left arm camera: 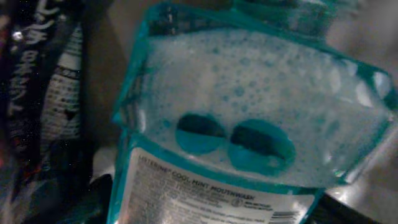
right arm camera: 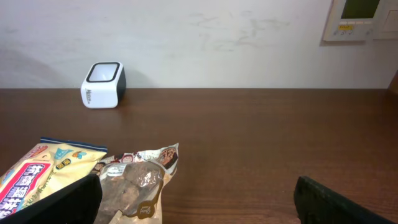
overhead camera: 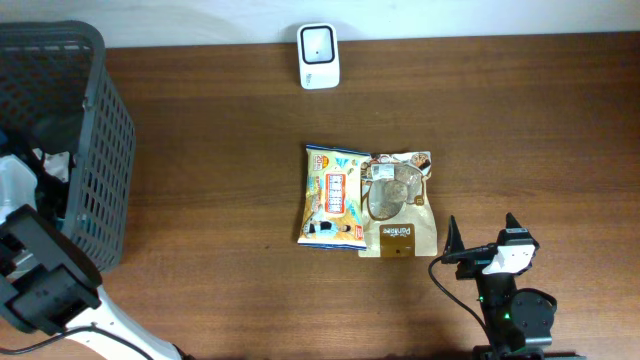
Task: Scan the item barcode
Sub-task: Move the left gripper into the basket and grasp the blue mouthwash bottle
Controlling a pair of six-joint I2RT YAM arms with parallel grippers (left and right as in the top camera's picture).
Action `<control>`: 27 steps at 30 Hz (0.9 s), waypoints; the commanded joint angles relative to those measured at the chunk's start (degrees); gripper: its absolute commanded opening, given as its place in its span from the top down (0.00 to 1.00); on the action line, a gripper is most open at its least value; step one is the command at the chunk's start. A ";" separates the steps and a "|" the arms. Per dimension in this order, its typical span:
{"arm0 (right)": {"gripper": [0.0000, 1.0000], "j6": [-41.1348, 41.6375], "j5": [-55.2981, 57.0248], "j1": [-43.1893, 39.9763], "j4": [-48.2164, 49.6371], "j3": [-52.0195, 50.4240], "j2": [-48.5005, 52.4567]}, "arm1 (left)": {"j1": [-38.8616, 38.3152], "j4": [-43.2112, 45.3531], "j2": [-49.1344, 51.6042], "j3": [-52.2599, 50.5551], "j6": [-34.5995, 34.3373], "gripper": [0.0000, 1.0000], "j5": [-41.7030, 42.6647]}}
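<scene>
The mouthwash bottle lies in the basket, close before the left hand; its grip I cannot tell. The right hand stands open. The smooth bottle may slip when lifted.

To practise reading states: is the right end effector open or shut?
Open: the right end effector shows fingers wide apart, nothing between them.

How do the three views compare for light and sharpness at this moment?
Overhead: evenly lit and sharp, though the basket interior is dark. Left wrist: dim and soft, a mouthwash bottle filling the frame, too close to focus. Right wrist: bright, scanner crisp, snack bags cropped at the bottom edge.
</scene>
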 commanded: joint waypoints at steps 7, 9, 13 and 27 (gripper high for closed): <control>0.02 -0.33 0.48 0.31 -0.07 -0.50 -0.37 | 0.09 -0.46 0.59 -1.64 0.87 0.43 4.94; 0.02 -0.33 0.48 0.31 -0.07 -0.50 -0.37 | 0.09 -0.50 0.59 -1.60 0.85 0.46 4.94; 0.02 -0.35 0.48 0.31 -0.07 -0.50 -0.37 | 0.09 -1.79 0.57 1.07 -1.46 0.50 4.96; 0.02 -0.35 0.48 0.31 -0.07 -0.50 -0.37 | 0.09 -14.78 0.24 27.89 -7.39 0.59 13.20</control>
